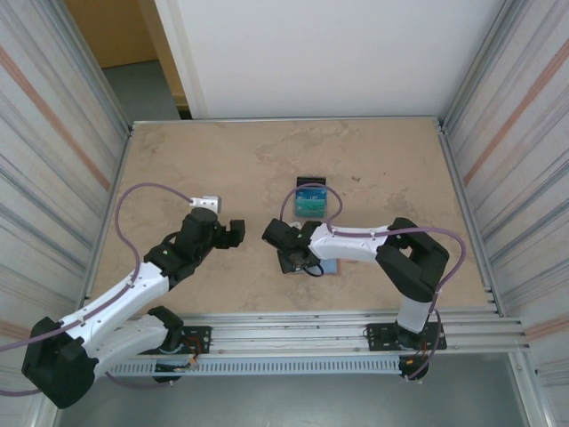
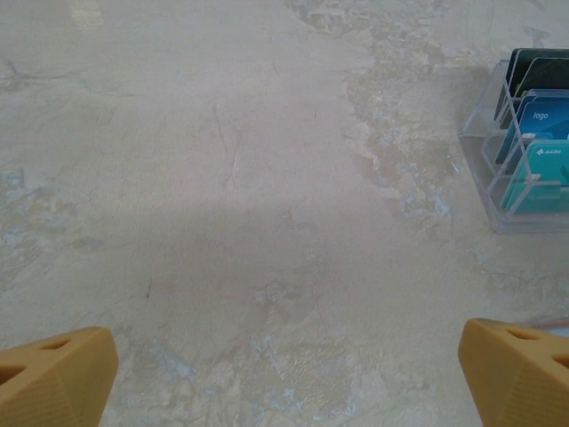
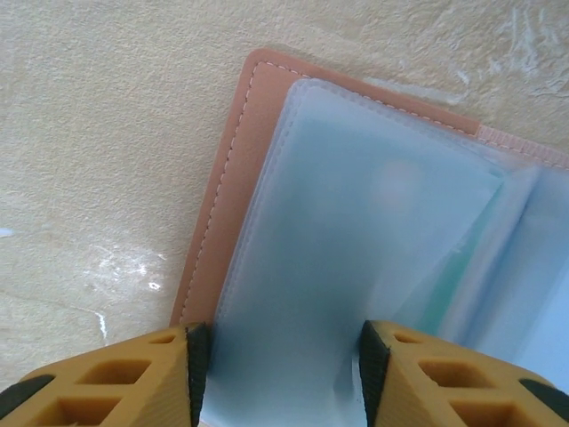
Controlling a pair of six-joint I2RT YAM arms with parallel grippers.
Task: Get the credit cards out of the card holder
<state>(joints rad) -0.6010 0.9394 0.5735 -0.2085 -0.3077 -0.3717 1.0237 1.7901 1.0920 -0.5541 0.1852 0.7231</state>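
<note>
The card holder lies open on the table, its pinkish-brown leather framing light-blue plastic sleeves. A teal credit card shows faintly inside a sleeve to the right. My right gripper points down onto the left sleeve with its jaws partly apart. One black pad sits at the sleeve's left edge and the other presses on its surface. From above, the right gripper covers most of the card holder. My left gripper hovers wide open over bare table, left of the card holder.
A clear upright stand holds black cards at the back, with blue and teal cards in front. It stands behind the card holder near the table's middle. Metal walls close in both sides.
</note>
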